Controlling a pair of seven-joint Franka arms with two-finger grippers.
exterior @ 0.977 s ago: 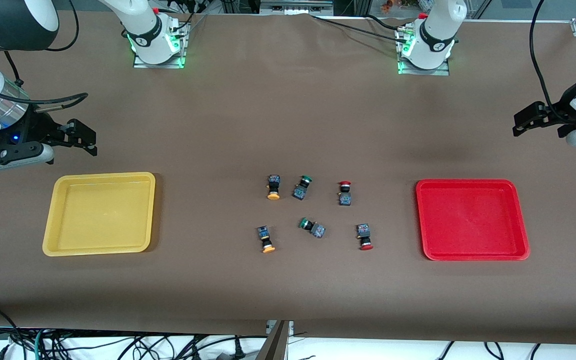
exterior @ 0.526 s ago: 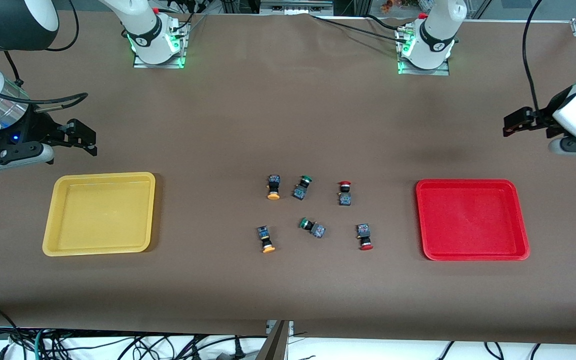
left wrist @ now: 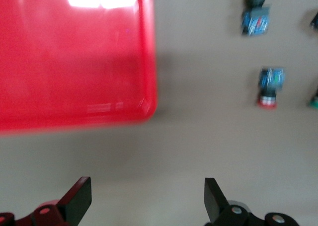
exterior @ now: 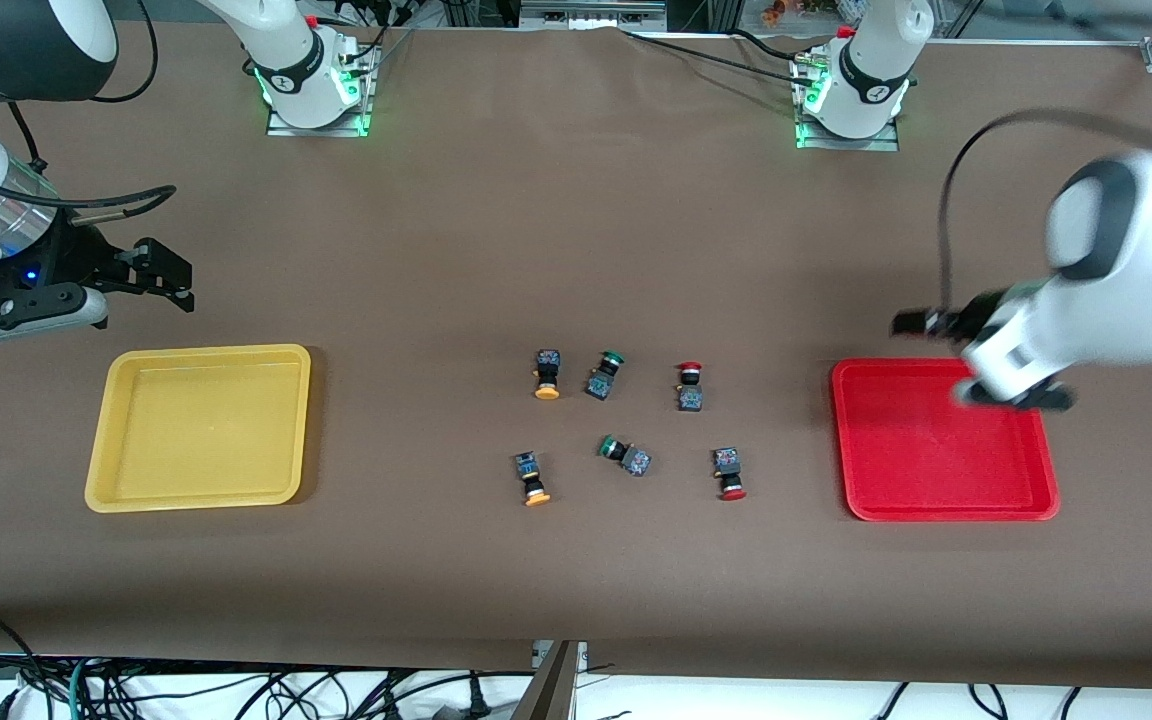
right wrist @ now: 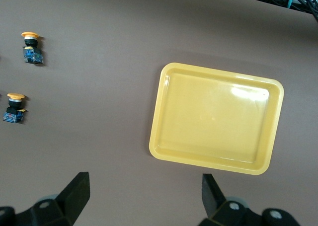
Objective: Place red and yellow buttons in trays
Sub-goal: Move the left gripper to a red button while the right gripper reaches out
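Two yellow-capped buttons [exterior: 547,376] [exterior: 532,478] and two red-capped buttons [exterior: 690,385] [exterior: 730,472] lie at the table's middle. The yellow tray [exterior: 201,430] lies toward the right arm's end, the red tray [exterior: 936,450] toward the left arm's end; both are empty. My left gripper [exterior: 921,325] is open and empty over the red tray's edge farthest from the front camera. Its wrist view shows the gripper [left wrist: 148,201], the red tray [left wrist: 74,57] and both red buttons [left wrist: 268,87] [left wrist: 255,15]. My right gripper [exterior: 161,275] waits open beside the yellow tray; its wrist view shows the gripper [right wrist: 144,196], the tray [right wrist: 217,119] and both yellow buttons [right wrist: 31,48] [right wrist: 14,108].
Two green-capped buttons [exterior: 604,374] [exterior: 624,454] lie among the red and yellow ones. The arm bases [exterior: 311,85] [exterior: 851,95] stand along the table's edge farthest from the front camera. Brown cloth covers the table.
The left arm has swung in from the table's end, and its gripper now hangs over the red tray's edge. The right arm and the buttons have not moved.
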